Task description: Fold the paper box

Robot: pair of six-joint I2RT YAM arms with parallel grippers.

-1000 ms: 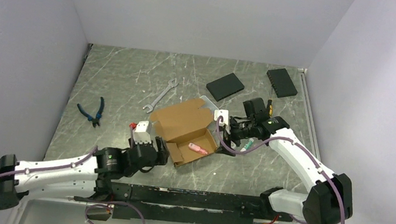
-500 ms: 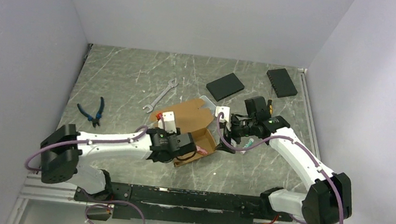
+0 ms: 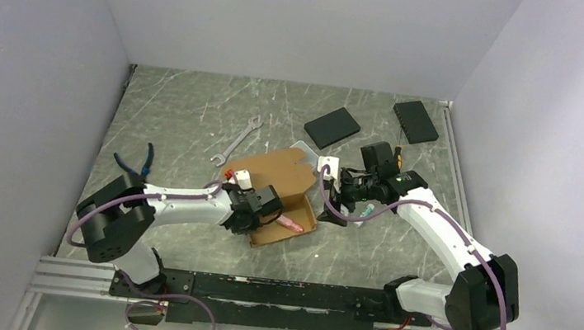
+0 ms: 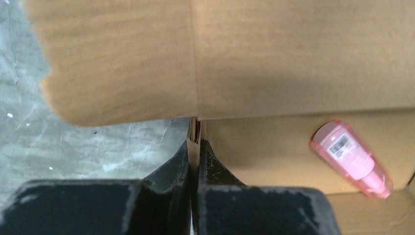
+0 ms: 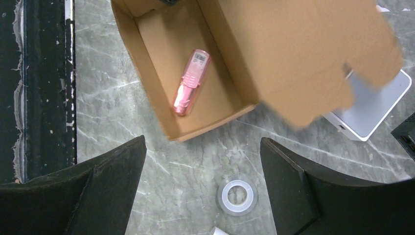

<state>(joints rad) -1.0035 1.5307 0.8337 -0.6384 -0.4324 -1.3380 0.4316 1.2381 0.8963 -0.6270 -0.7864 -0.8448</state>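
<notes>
The paper box (image 3: pixel 277 181) is an open brown carton in the middle of the table, its lid flap (image 5: pixel 298 54) raised toward the back. A pink tube (image 5: pixel 191 81) lies on its floor. My left gripper (image 3: pixel 261 205) is at the box's left near corner. In the left wrist view its jaws (image 4: pixel 195 146) are shut on the thin upright edge of the box's wall (image 4: pixel 194 128), with the pink tube (image 4: pixel 352 159) to the right. My right gripper (image 3: pixel 334 188) hovers just right of the box, open (image 5: pixel 203 142), with nothing between its fingers.
A clear tape roll (image 5: pixel 237 196) lies on the table under my right gripper. A translucent white case (image 5: pixel 372 105) sits behind the lid flap. Two black slabs (image 3: pixel 332 127) (image 3: pixel 416 121) lie at the back right, a wrench (image 3: pixel 237 140) and blue pliers (image 3: pixel 139 164) to the left.
My left arm moved down at the box's left near corner and its jaws closed on the box's wall. The box shifted slightly. The right arm stayed still.
</notes>
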